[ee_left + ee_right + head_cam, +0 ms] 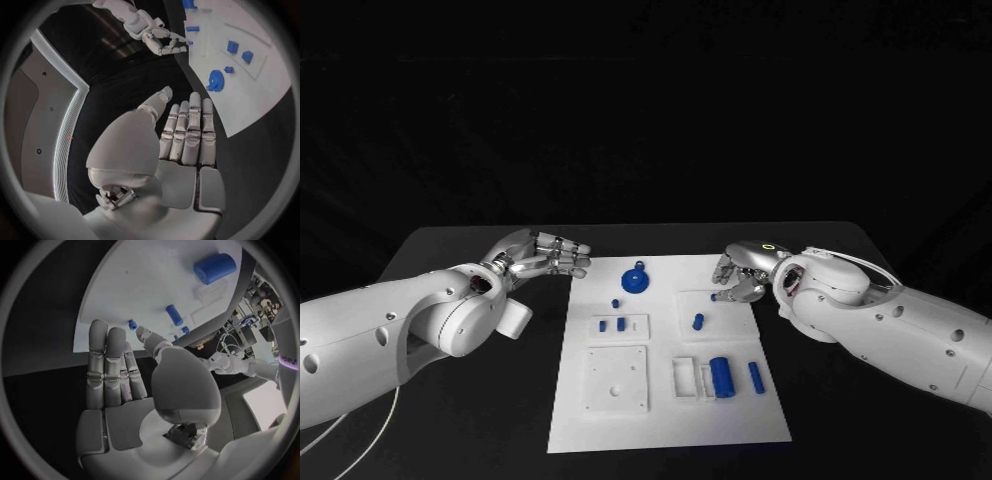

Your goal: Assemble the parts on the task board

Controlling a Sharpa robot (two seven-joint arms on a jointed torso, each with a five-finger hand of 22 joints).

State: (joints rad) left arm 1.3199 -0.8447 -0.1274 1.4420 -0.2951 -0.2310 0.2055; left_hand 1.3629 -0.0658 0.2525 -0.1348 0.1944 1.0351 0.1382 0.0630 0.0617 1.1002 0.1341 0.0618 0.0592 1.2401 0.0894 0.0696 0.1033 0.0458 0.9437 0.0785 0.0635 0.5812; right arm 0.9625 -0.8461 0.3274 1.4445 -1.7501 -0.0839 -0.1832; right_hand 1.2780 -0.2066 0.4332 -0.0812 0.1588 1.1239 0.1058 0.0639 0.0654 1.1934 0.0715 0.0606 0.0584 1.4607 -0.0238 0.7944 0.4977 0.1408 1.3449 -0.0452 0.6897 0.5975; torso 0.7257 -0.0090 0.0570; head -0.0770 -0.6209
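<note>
Lying on a black table (pixel 473 400), white task board (pixel 668 420) with blue parts (pixel 721 376), left hand seemingly empty, fingers apart, right hand nearly closed, maybe holding a small blue peg

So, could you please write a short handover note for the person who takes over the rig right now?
Left hand: open, holds nothing, beside the task board's far left corner.
Right hand: nearly closed, may hold a small blue peg, at the board's far right edge.
Parts on the board: blue round piece with a tab at the far end; small blue pieces in the left tray; small blue peg right of centre; big blue cylinder and blue pin nearer the robot.
Done: no part is in the left hand; I cannot tell whether any is seated.
Left: pick up and fit the parts.
</note>
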